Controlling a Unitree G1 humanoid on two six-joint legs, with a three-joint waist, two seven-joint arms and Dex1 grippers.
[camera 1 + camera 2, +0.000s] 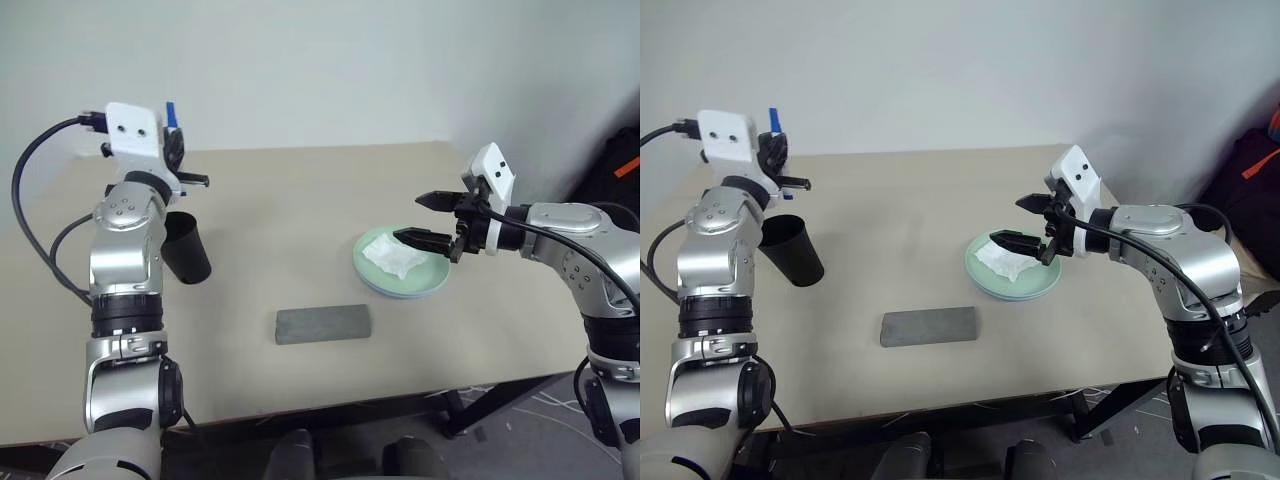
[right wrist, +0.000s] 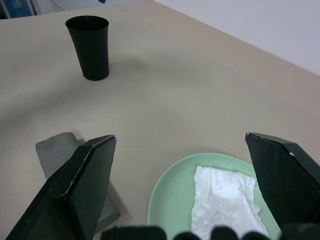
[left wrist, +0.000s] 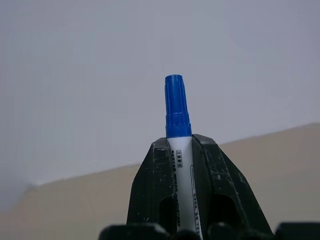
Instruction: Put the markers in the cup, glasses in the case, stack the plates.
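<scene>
Lab: bare table (image 1: 300,220); blank wall (image 1: 330,60)

On the beige worktop (image 1: 300,250) the black cup (image 1: 186,248) stands at nine o'clock, the closed grey case (image 1: 323,324) at six. At three, the right hand (image 1: 432,220) hangs open over the stacked plates (image 1: 400,265) (crumpled tissue (image 1: 394,257) on top). The left hand (image 1: 178,150) is raised above the cup.

My left arm (image 1: 125,270) covers part of the cup (image 1: 186,248). The left gripper (image 3: 182,145) hides most of the blue marker (image 3: 176,107), leaving 1 capped end. I can see the lower plate's rim beneath the green plate (image 1: 425,278).
</scene>
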